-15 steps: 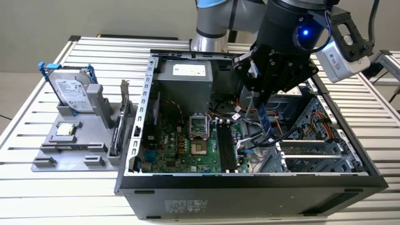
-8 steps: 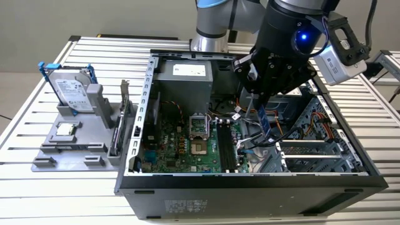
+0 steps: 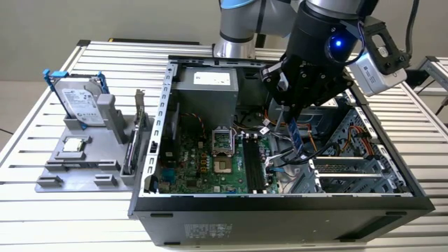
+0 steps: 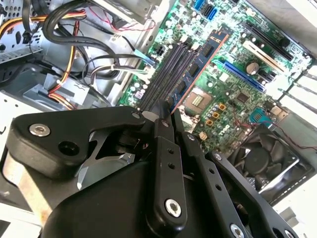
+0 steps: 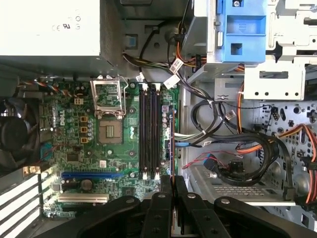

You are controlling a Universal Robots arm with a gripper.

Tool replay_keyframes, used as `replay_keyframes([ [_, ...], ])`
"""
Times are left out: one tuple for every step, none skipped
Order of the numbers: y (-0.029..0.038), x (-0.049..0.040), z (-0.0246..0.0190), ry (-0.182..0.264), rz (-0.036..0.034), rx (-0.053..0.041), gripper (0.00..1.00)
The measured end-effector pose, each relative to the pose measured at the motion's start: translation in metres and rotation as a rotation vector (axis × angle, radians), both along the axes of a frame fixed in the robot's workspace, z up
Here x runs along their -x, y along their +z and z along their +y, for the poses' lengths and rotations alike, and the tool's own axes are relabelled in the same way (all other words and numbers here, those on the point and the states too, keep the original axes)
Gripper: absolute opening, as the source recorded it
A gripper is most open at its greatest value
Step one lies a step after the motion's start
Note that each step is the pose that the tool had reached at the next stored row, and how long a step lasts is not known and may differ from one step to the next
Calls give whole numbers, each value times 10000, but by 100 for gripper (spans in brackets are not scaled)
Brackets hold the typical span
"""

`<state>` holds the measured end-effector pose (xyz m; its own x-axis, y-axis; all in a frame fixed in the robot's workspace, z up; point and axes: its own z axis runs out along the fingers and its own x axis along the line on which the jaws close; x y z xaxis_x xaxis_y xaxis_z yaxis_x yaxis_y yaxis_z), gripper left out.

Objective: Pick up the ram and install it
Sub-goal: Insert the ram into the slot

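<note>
The black gripper pinches the ram, a long, thin blue-green circuit-board stick with dark chips, by its upper end. It holds the stick inside the open black computer case. The stick hangs edge-down over the green motherboard. In the first wrist view it lines up just beside the motherboard's black memory slots, on the side away from the square processor socket.

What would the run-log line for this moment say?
gripper: shut on ram | place: inside open case, above memory slots | ram: not seated
</note>
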<state>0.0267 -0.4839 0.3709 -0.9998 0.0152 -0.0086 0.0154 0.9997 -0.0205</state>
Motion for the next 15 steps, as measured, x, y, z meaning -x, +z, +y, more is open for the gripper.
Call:
replay_keyframes([
  [-5,-3,6,-1,0,6,0],
  [-10,-5,10,-1,0,10,0],
  [-14,-8,12,0,-1,10,0],
  [-18,-10,15,0,-1,11,0],
  [-20,-12,17,0,-1,12,0],
  [-21,-15,19,0,-1,14,0],
  [-24,-16,20,0,0,13,0],
  [-26,-17,21,-1,-1,13,0],
  [-28,-18,22,-1,-1,14,0],
  [-29,-20,23,-1,0,15,0],
  [-31,-20,24,-2,0,15,0],
  [-34,-22,25,-4,0,15,0],
  [-35,-24,27,-7,0,15,0],
  [-36,-25,29,-13,0,17,0],
  [-38,-26,30,-19,-1,16,0],
])
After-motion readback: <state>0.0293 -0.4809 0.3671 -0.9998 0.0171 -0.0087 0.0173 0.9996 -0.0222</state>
